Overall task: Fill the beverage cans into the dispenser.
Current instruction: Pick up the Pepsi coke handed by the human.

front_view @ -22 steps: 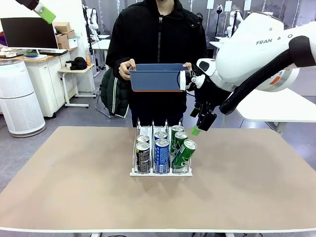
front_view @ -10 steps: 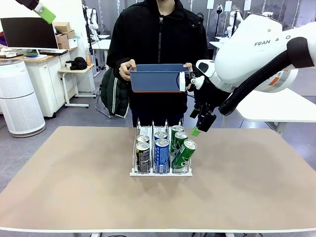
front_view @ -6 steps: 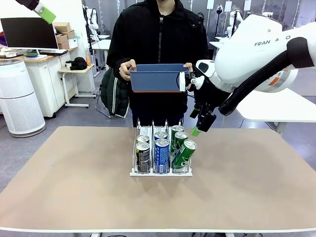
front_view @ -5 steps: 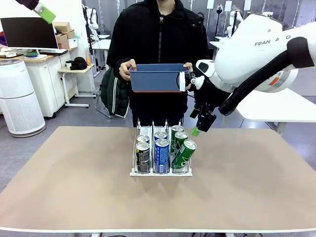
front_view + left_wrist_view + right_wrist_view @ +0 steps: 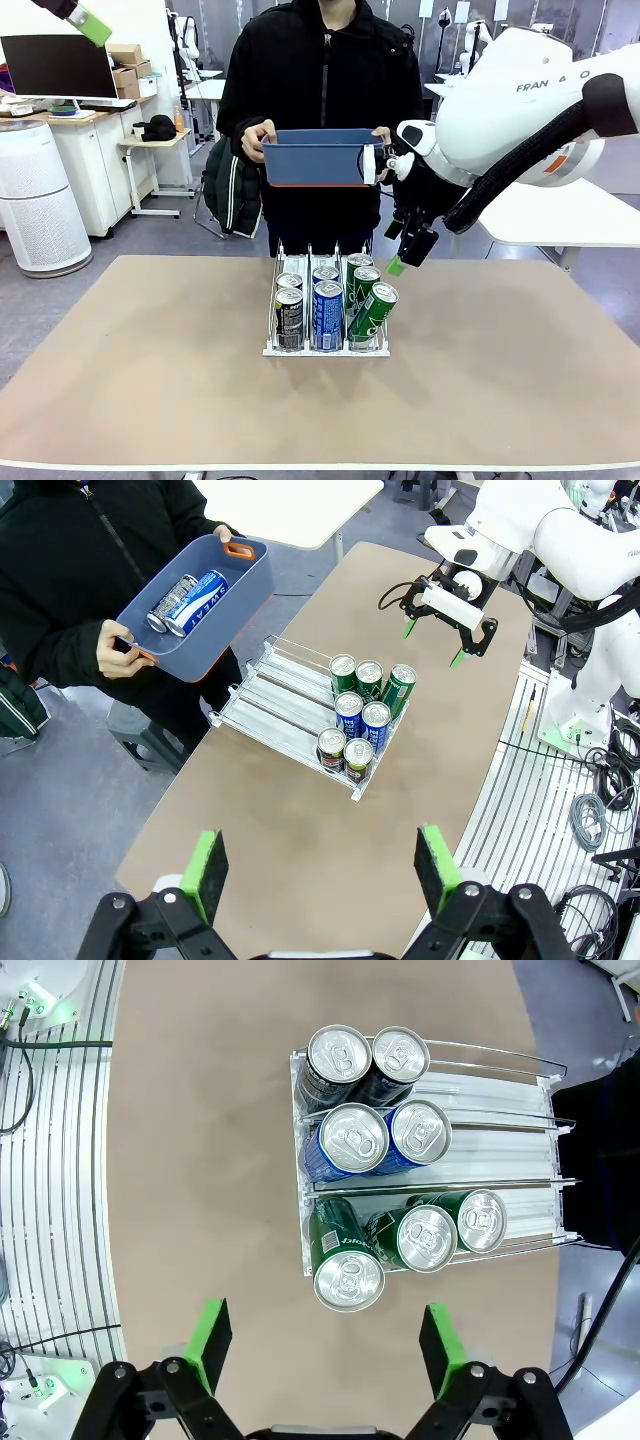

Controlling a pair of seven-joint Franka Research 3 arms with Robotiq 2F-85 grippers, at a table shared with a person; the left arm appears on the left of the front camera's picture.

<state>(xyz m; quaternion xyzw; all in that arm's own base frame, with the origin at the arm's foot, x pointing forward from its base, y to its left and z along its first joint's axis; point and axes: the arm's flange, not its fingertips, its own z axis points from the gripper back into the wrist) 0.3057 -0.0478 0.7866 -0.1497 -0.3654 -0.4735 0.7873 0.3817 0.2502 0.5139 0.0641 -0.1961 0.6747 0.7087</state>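
Across the worktop [image 5: 150,380] a person [image 5: 320,60] holds a bin [image 5: 250,565] of two cans [image 5: 188,588], seemingly as supply. The dispenser [image 5: 325,351] sits mid-worktop, with seven cans crowded at its near end. The left claw [image 5: 320,865] and the right claw [image 5: 328,1335] hang apart and empty. The right one is above a leaning green can [image 5: 345,1260], likely unseated.

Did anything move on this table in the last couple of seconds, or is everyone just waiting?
Nothing visibly changed. The right hand still hovers open beside the dispenser, and the left hand stays open, high up. The seven cans sit as before, the front green can still leaning. The person keeps holding the bin.
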